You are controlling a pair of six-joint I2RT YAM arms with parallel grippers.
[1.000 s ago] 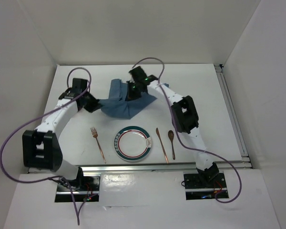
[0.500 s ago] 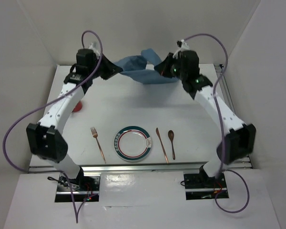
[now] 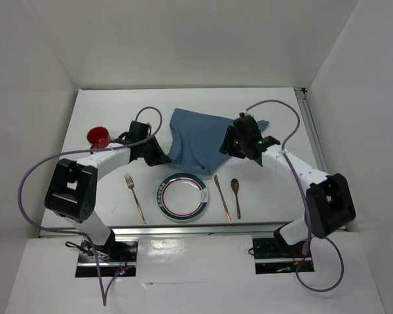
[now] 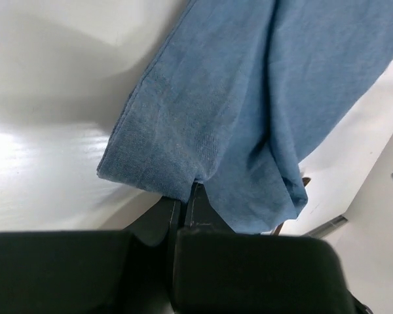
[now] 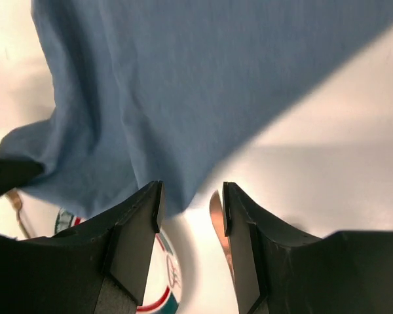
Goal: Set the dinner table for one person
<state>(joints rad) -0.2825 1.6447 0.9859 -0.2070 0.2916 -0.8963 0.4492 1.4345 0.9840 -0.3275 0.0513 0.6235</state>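
The blue cloth placemat (image 3: 196,139) lies rumpled on the white dinner table (image 3: 295,118), just behind the plate (image 3: 181,196). My left gripper (image 3: 162,157) is shut on the cloth's near left edge; in the left wrist view the cloth (image 4: 236,98) runs into the closed fingertips (image 4: 183,199). My right gripper (image 3: 228,148) is open at the cloth's right side. Between its fingers (image 5: 190,203) nothing is held; the cloth (image 5: 183,85) lies beyond, the knife tip (image 5: 216,216) and plate rim (image 5: 169,275) below.
A fork (image 3: 135,196) lies left of the plate, with a knife (image 3: 223,198) and a spoon (image 3: 236,195) to its right. A red cup (image 3: 99,137) stands at the far left. A metal rail (image 3: 319,154) runs along the right edge.
Both arms brought the cloth down from high at the back onto the table behind the plate. The right gripper opened and let go of it. The red cup is uncovered.
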